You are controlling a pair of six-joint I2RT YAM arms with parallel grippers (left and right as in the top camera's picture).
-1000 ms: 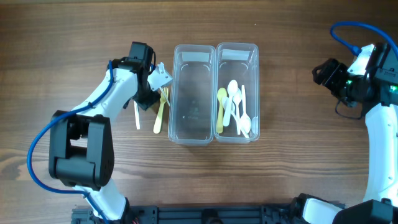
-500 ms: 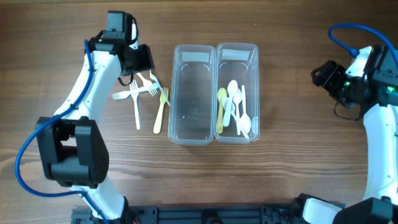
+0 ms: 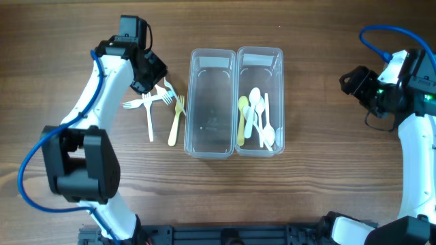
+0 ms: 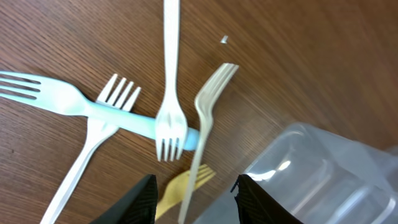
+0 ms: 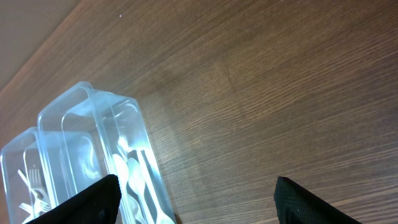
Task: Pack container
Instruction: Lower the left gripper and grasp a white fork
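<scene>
Left of centre in the overhead view, the left pincer (image 3: 151, 71) hangs over a loose heap of plastic forks (image 3: 150, 103) on the wooden worktop (image 3: 306, 190). Its jaws are apart and clamp nothing, and in the wrist view a pale fork (image 4: 205, 124) runs down between them. A yellow fork (image 3: 174, 124) lies just beside the left container (image 3: 191, 102). The right container (image 3: 281, 102), touching it, holds spoons (image 3: 259, 112). At the frame's right edge, the right pincer (image 5: 196, 193) stands wide apart.

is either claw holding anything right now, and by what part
Nothing is held. The left claw hangs open above the white plastic forks lying on the wooden table; the right claw is open and empty too.
</scene>
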